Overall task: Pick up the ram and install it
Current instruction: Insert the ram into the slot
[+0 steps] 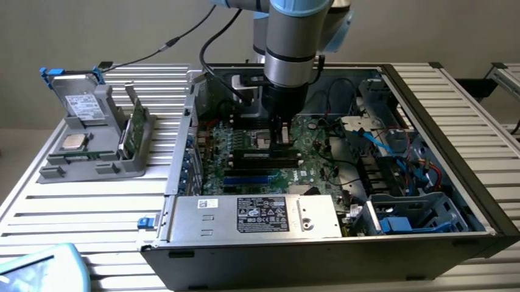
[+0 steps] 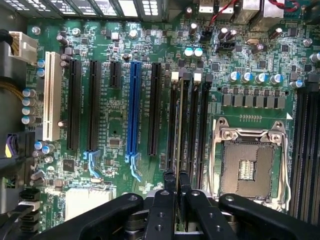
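Installing (step in hand): by my judgement the pick-up is done and the seating is in hand.
Wrist view, gripper: my black metal two-fingered gripper (image 2: 177, 184) is pinched narrow on the ram (image 2: 178, 130), a long, thin, dark-green circuit-board stick seen edge-on.
Wrist view, ram: it runs along a bank of long black plastic memory slots (image 2: 192, 130) with white end latches, just beside the processor socket. I cannot tell whether its lower edge has entered a slot.
Wrist view, motherboard: a flat matte-green motherboard (image 2: 112, 130), busy with fine solder pads and shiny cylindrical capacitors, carrying one glossy blue plastic slot (image 2: 133, 107) among black ones.
Wrist view, socket: a square processor socket (image 2: 248, 134) in a bright stamped-steel frame.
Wrist view, what the move calls for: as I judge it, the thin rigid stick must stay parallel to its slot and go straight down with even pressure, since a tilt could jam the edge or strain the board.
Exterior view, arm: my grey and pale-blue cylindrical arm (image 1: 293, 36) stands nearly upright, with the gripper low over the middle of the board.
Exterior view, case: an open black sheet-metal computer case (image 1: 479, 201) lying on its side, with a boxy silver power supply (image 1: 252, 216) at its near wall.
Exterior view, holder: a grey moulded plastic holder (image 1: 89, 164) just beside the case on the exterior view's left.
Exterior view, table: a ribbed aluminium slat table (image 1: 81, 210) under everything.
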{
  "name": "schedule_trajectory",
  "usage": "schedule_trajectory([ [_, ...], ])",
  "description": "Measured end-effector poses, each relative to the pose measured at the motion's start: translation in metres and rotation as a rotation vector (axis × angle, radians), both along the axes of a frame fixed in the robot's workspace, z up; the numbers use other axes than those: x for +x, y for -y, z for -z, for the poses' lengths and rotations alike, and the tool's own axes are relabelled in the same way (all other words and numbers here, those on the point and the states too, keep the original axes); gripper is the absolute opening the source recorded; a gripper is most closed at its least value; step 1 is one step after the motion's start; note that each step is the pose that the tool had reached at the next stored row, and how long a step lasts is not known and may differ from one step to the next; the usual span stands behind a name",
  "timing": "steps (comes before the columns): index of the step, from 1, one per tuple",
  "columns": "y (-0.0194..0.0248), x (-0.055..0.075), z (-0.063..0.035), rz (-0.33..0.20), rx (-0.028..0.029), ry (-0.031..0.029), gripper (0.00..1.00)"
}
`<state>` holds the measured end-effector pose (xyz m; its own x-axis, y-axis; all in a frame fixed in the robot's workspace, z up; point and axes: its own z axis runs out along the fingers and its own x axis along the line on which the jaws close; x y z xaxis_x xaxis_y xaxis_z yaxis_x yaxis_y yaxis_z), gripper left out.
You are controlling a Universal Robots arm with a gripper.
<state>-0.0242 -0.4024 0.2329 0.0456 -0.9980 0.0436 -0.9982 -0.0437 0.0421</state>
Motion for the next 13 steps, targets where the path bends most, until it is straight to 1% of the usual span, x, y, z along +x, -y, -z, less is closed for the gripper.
schedule_trajectory([
  [1, 0.0, 0.0, 0.0, 0.0, -0.0077, 0.0, 0.14],
  [2, -0.0001, 0.0001, 0.0, 0.0, -0.0138, 0.0, 0.14],
  [3, -0.0001, 0.0001, 0.0, 0.0, -0.0161, 0.0, 0.14],
  [10, -0.0019, 0.0003, 0.0001, 0.0, -0.0163, 0.0, 0.14],
  [13, -0.0019, 0.0003, 0.0001, 0.0, -0.0164, 0.0, 0.14],
])
